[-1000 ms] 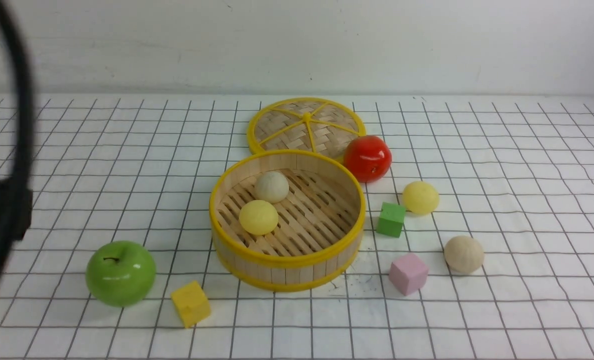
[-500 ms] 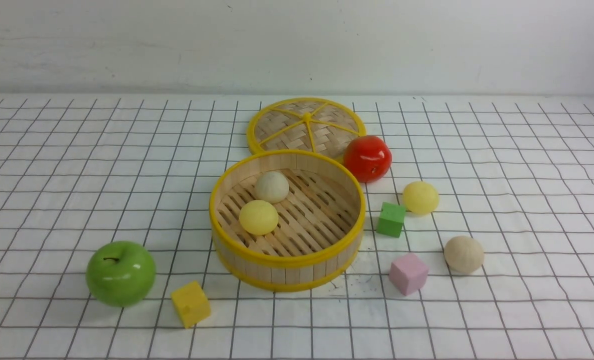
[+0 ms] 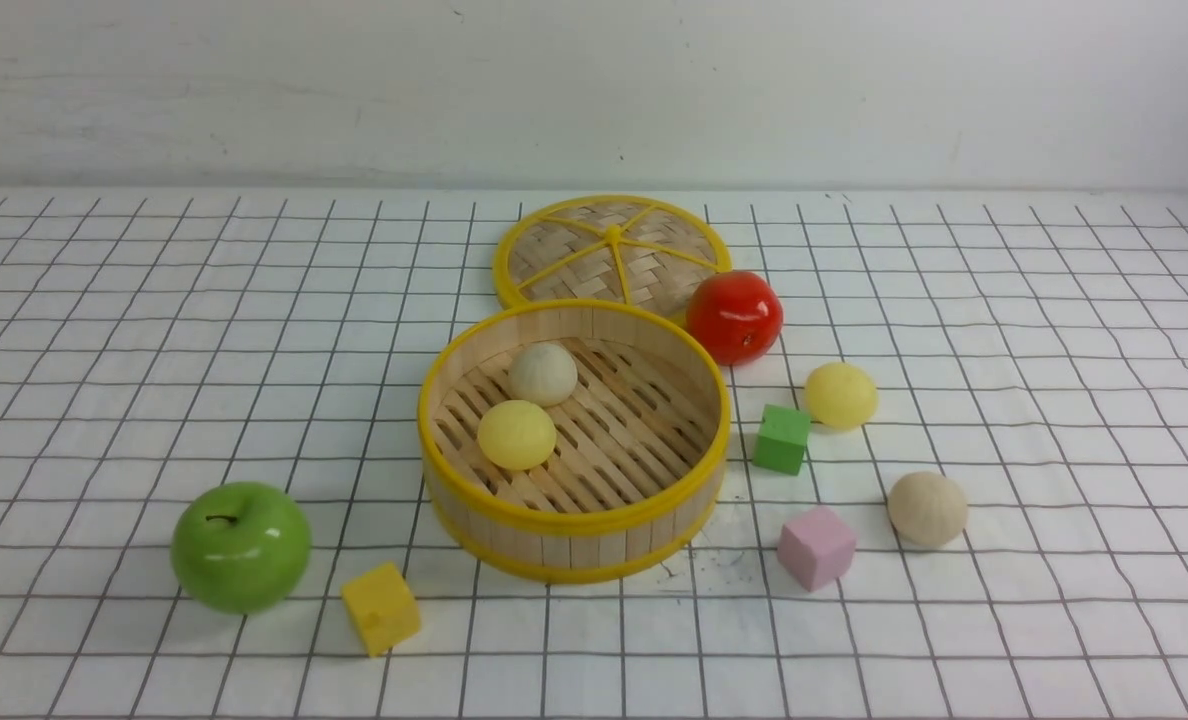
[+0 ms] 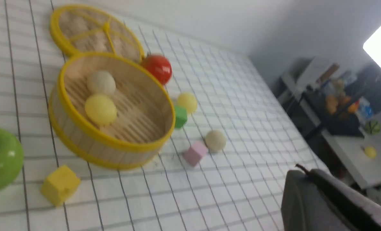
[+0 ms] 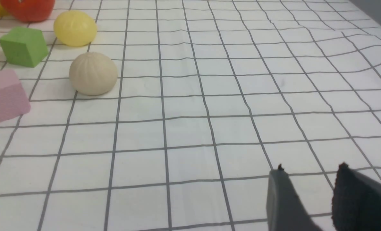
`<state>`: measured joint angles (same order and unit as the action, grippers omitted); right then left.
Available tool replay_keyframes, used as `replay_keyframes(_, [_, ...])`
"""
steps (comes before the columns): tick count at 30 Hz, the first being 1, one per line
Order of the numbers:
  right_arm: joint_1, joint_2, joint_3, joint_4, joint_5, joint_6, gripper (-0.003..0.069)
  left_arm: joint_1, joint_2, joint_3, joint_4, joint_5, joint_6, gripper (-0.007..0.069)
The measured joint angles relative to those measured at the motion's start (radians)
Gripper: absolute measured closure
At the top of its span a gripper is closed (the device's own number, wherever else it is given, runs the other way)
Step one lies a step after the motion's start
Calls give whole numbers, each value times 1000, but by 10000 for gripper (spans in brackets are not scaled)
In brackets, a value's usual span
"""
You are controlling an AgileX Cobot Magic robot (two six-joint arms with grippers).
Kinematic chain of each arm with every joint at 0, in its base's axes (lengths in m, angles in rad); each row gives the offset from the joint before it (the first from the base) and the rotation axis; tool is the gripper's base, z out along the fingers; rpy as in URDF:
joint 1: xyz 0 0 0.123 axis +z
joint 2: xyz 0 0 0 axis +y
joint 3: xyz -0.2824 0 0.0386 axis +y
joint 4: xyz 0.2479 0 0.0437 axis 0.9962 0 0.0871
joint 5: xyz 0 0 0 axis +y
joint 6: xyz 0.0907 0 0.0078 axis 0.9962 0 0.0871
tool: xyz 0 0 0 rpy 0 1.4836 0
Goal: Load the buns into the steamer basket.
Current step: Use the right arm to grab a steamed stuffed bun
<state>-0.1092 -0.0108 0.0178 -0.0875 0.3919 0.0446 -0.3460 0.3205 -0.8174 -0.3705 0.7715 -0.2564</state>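
Observation:
The steamer basket [image 3: 566, 548] stands mid-table and holds one beige bun [image 3: 543, 374] and one pale yellow bun [image 3: 517, 434]. A second yellow bun [image 3: 841, 395] and a second beige bun [image 3: 927, 509] lie on the cloth to its right. They also show in the right wrist view, yellow [image 5: 75, 28] and beige [image 5: 93, 73]. My right gripper [image 5: 311, 170] is open and empty, low over bare cloth, well away from them. My left gripper [image 4: 306, 170] is shut and empty, raised, far from the basket [image 4: 91, 149]. Neither arm shows in the front view.
The flat woven lid [image 3: 612, 250] lies behind the basket, with a red apple [image 3: 734, 316] beside it. A green apple [image 3: 241, 546] and a yellow cube [image 3: 381, 607] sit front left. A green cube [image 3: 782, 438] and a pink cube [image 3: 816, 546] lie among the loose buns.
The left arm's dark parts at the front view's left edge have drawn back out of view. The buns and basket have not moved.

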Motion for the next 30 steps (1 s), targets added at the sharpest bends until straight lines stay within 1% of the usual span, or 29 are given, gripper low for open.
replay_keyframes(3, [0, 0, 0, 0, 0, 0, 418, 2, -121, 84, 31, -99, 13, 638])
replay_keyframes(7, [0, 0, 0, 0, 0, 0, 418, 35, -262, 220, 140, -185, 29, 638])
replay_keyframes(10, [0, 0, 0, 0, 0, 0, 418, 63, -307, 313, 237, -231, 31, 638])
replay_keyframes(11, [0, 0, 0, 0, 0, 0, 418, 66, -310, 322, 244, -231, 31, 638])
replay_keyframes(13, [0, 0, 0, 0, 0, 0, 418, 112, -321, 431, 315, -283, 32, 638])
replay_keyframes(15, [0, 0, 0, 0, 0, 0, 418, 152, -321, 495, 345, -318, 34, 638])
replay_keyframes(16, [0, 0, 0, 0, 0, 0, 418, 156, -321, 502, 346, -323, 34, 638])
replay_keyframes(19, [0, 0, 0, 0, 0, 0, 418, 191, -329, 613, 361, -363, 35, 638])
replay_keyframes(20, [0, 0, 0, 0, 0, 0, 418, 190, -330, 619, 361, -363, 35, 638])
replay_keyframes(25, [0, 0, 0, 0, 0, 0, 418, 193, -331, 801, 344, -369, 42, 638])
replay_keyframes(27, [0, 0, 0, 0, 0, 0, 418, 195, -331, 837, 342, -357, 45, 638])
replay_keyframes(30, [0, 0, 0, 0, 0, 0, 418, 196, -331, 845, 343, -384, 48, 638])
